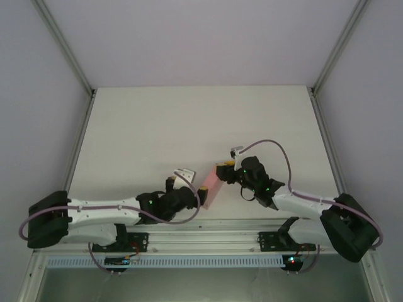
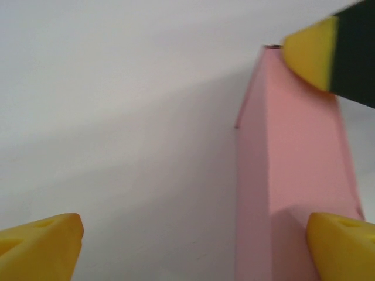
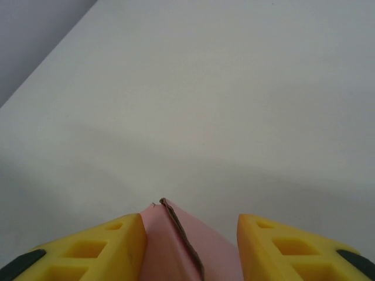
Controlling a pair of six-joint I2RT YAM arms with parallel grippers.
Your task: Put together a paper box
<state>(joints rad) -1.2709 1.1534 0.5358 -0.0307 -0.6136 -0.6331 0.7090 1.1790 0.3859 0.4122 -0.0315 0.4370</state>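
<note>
The paper box (image 1: 211,184) is a long, slim pink box raised above the white table (image 1: 189,119) between my two grippers. In the left wrist view the paper box (image 2: 293,175) runs along the right side, just inside my right fingertip (image 2: 343,246). My left gripper (image 2: 193,246) is wide open, with the paper box between its pads. My right gripper (image 3: 190,249) straddles the far end of the paper box (image 3: 176,252). Its left pad (image 3: 99,252) rests on the card, and a gap shows before its right pad (image 3: 287,252). From above, my left gripper (image 1: 187,189) and right gripper (image 1: 224,170) flank the box.
Metal frame posts (image 1: 75,69) border the table on the left and right, with plain walls behind. An aluminium rail (image 1: 208,228) carrying both arm bases runs along the near edge. Bare tabletop stretches away beyond the box.
</note>
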